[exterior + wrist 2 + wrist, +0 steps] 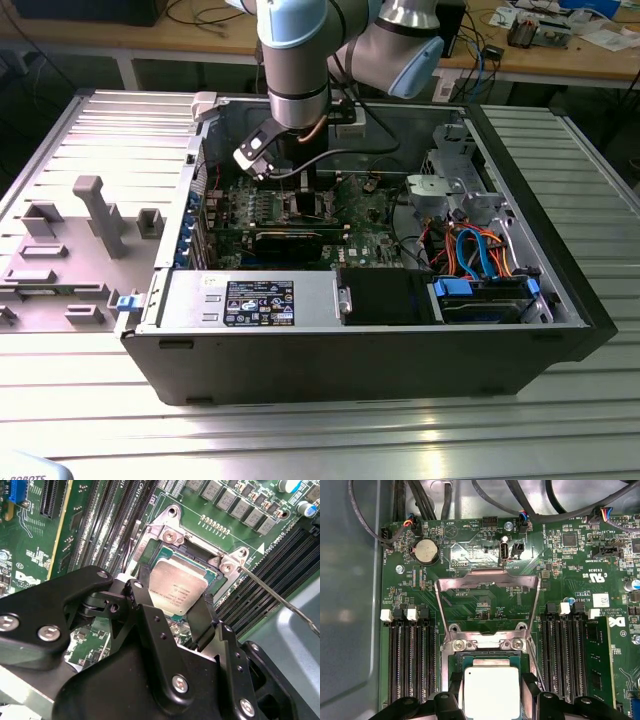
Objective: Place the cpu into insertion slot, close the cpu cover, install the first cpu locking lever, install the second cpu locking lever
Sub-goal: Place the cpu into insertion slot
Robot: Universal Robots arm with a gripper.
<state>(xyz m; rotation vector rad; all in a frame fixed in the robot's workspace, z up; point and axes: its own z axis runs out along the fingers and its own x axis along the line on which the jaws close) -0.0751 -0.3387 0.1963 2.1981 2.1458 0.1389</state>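
Note:
The cpu [179, 587], silver top face up, lies within the silver rim of the insertion slot [165, 535] on the green board. My gripper [175, 597] hangs straight over it, and its black fingers [143, 582] press against two opposite edges of the chip, shut on it. In the first wrist view the cpu [491, 690] sits between the fingers [455, 687] at the slot [485, 655]. The cpu cover [487, 576] stands swung up and open behind the slot. A thin locking lever [272, 595] sticks out unlatched beside the slot. In the exterior view the gripper [305, 195] is low inside the computer case.
Long black memory slots [410, 655] run along both sides of the socket. A round coin battery [426, 551] and black cables [420, 500] lie beyond the cover. The case walls [330, 350], a drive cage [455, 185] and a power supply [250, 300] ring the board.

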